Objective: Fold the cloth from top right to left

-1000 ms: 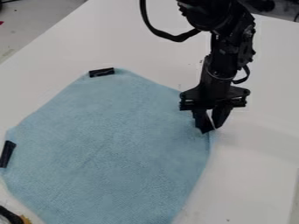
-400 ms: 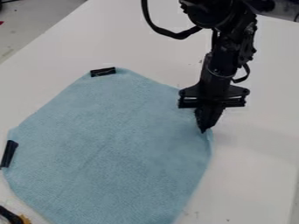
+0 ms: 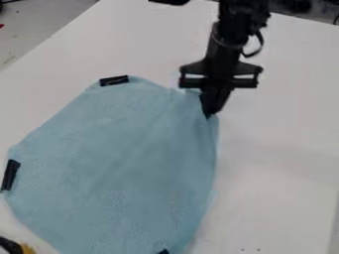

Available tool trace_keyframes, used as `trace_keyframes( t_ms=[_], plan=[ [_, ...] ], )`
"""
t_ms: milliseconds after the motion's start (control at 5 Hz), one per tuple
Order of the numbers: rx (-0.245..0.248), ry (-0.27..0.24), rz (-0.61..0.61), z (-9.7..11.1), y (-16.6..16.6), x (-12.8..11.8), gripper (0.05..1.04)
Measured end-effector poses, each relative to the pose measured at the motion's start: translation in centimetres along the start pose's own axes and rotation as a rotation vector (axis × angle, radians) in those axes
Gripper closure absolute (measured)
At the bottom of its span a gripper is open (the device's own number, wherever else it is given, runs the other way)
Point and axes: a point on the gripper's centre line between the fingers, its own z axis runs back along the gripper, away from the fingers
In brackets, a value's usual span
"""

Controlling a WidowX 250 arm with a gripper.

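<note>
The black gripper [image 3: 209, 115] hangs at the upper right edge of the light blue cloth [image 3: 119, 158], its fingers shut on the cloth's right corner. That corner is raised, and the cloth slopes down from it toward the left and the bottom. Elsewhere the cloth is spread out, with its left part lying on the white table.
A black clip [image 3: 114, 80] sits at the cloth's top edge and another black clip [image 3: 11, 174] at its left edge. A small dark piece [image 3: 163, 251] shows at the bottom. A black and yellow object [image 3: 13, 245] is at the lower left of the white table [image 3: 278, 173].
The gripper has closed on the cloth's corner and moved up and left, pulling the right side of the cloth with it. A small dark piece has come into view at the bottom.
</note>
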Motion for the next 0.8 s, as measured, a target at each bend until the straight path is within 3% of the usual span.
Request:
trace_keyframes(
  t_ms=[200, 400, 800],
  plan=[
    [-0.021, -0.010, 0.068, 0.6, 3.7, 1.3, 1.026],
    [-0.041, -0.002, 0.171, -0.1, 8.9, 2.5, 1.026],
    [-0.067, 0.037, 0.287, -2.5, 15.3, 2.8, 1.003]
  ],
)
